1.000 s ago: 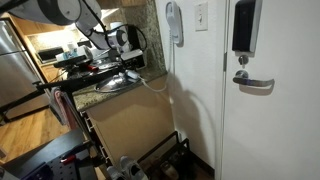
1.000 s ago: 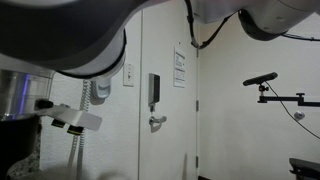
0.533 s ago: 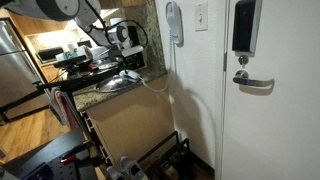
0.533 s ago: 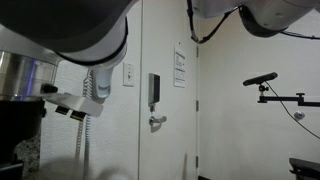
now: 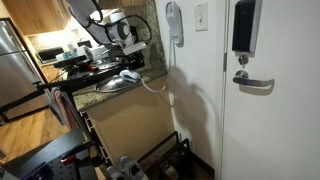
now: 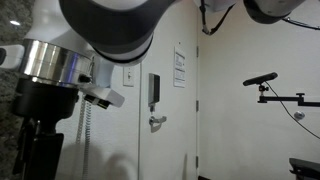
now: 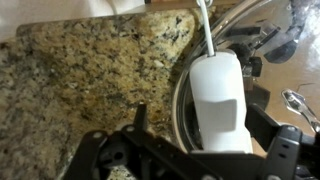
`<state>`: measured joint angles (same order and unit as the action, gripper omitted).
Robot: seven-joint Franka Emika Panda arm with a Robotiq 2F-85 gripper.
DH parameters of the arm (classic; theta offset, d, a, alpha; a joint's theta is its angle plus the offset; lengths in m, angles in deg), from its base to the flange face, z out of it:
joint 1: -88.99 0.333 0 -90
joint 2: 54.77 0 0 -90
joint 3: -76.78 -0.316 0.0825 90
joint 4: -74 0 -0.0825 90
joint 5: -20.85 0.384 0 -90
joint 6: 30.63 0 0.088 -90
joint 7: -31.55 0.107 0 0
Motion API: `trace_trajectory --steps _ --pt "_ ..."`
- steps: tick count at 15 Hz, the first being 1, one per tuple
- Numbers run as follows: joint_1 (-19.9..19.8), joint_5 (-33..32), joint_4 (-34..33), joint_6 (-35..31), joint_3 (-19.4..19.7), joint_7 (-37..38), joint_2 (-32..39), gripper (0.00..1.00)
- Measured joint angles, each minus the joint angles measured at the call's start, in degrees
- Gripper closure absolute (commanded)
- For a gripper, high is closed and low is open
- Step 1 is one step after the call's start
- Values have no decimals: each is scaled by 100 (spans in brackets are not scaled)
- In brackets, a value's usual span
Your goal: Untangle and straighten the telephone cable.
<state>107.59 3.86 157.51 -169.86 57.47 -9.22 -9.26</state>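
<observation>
Wrist view: jaws stand open over the white handset (image 7: 218,100), telephone cable (image 7: 206,30) trailing beside granite counter (image 7: 90,70).

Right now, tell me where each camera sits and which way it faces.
Exterior view: out in the room, facing the wall phone, telephone cable and door handle; arm upper left.
Exterior view: close behind the arm, facing that door handle.
Wrist view: above the granite counter, looking down on the handset; open jaws at the bottom.
Shared: both exterior views show the door handle.
</observation>
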Motion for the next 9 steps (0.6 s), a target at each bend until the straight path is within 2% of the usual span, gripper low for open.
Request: trace_trajectory --steps 4,9 --pt "-192 2 1083 -858 162 333 -575 0" --pt "-244 -63 2508 -1825 462 982 -1456 0"
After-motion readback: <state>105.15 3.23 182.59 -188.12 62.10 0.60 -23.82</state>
